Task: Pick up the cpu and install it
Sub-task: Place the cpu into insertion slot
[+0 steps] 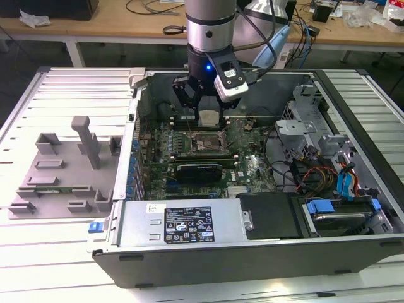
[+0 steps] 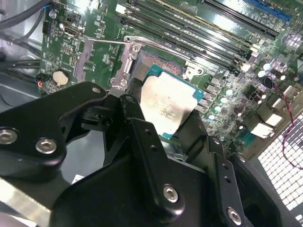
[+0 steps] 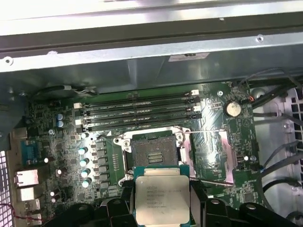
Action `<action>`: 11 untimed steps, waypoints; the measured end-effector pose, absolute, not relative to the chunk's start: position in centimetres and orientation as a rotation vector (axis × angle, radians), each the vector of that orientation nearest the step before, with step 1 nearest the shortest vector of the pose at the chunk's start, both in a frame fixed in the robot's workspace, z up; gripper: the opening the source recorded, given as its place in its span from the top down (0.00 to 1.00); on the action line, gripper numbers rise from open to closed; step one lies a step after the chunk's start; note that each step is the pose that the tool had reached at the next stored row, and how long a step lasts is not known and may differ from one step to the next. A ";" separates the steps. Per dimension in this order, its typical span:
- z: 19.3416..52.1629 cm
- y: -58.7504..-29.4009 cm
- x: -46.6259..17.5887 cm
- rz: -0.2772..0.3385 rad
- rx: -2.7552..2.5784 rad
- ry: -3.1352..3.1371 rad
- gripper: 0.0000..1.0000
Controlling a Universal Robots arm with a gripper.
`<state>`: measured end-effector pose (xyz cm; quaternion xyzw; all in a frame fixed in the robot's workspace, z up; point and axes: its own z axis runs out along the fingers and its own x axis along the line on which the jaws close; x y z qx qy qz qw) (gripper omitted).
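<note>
**Robot gripper (image 2: 163,116) holds cpu (image 2: 168,106) over open socket (image 3: 154,156)**

Black fingers (image 2: 135,118) of the arm's gripper are closed on the cpu, pinching two opposite edges so that its silver top faces the cameras in both wrist views. Just beyond the chip lies the socket, its metal load plate (image 3: 213,151) swung aside and its contact field bare. In the exterior view the cpu (image 1: 208,118) hangs in the upper centre of the frame, over the socket's far edge and apparently apart from it.

By that showing the pick-up is done and the install is in hand: the chip has been carried to its place but is not yet seated. Seating it would seem to call for squaring the chip's edges to the frame and a level, gentle descent, since the contacts look delicate and a tilt could bend them.

Past the socket, rows of memory slots (image 3: 137,111) cross the green motherboard (image 1: 249,165), which lies flat inside an open computer case (image 1: 252,252). The case rests on a pale slatted table (image 1: 44,271), with a grey fixture block (image 1: 63,170) at the frame's left. Along the top edge, a wooden bench (image 1: 126,22) strewn with cables closes the room.
</note>
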<state>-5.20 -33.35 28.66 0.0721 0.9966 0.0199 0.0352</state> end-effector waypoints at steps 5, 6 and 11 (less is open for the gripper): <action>28.7 -33.4 -5.2 0.057 0.342 3.050 0.45; 28.7 -33.4 -5.2 0.056 0.352 3.049 0.45; 28.6 -33.4 -5.2 0.054 0.414 3.040 0.45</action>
